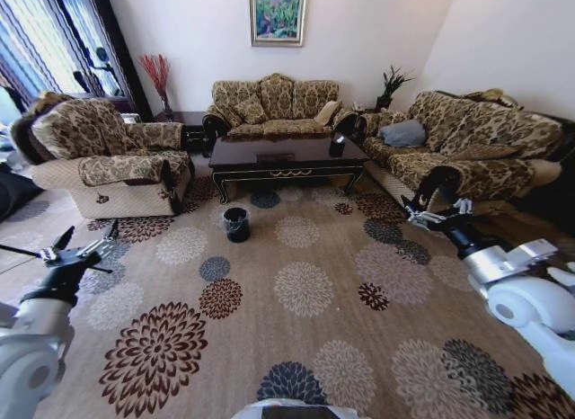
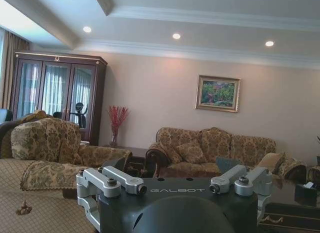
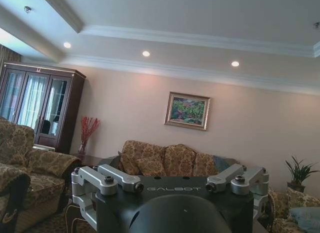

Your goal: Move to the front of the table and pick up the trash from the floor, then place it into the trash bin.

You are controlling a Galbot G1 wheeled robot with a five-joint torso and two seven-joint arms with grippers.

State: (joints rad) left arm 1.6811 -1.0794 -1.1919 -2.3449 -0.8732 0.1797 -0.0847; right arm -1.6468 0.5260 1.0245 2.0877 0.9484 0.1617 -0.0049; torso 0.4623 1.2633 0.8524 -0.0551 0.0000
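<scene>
- The table (image 1: 286, 156) stands at the far end of the room, its long side toward the robot, with the middle sofa (image 1: 274, 104) right behind it, an armchair (image 1: 103, 154) off its left end and a second sofa (image 1: 467, 145) off its right end.
- A small black box (image 1: 337, 147) sits on the tabletop near its right end.
- The trash bin (image 1: 236, 224) stands upright on the flowered carpet (image 1: 305, 289), just in front of the table's left half and apart from its legs; the liner shows pale at its rim.
- No litter piece can be made out on the carpet from this far off.
- The left gripper (image 1: 83, 248) is held high at the robot's left side, over the carpet and well short of the bin. Its fingers are spread apart, with nothing between them.
- The right gripper (image 1: 435, 212) is held out at the robot's right side, close to the front corner of the right-hand sofa. Its fingers too stand apart and carry nothing.
- In the left wrist view the left gripper's linkage (image 2: 175, 190) points level across the room at the middle sofa, the framed painting (image 2: 218, 93) and a dark glass-fronted cabinet (image 2: 55, 93).
- The right wrist view has the same wall beyond the right gripper's linkage (image 3: 170, 188), plus a potted plant (image 3: 299, 172) at the side.
</scene>
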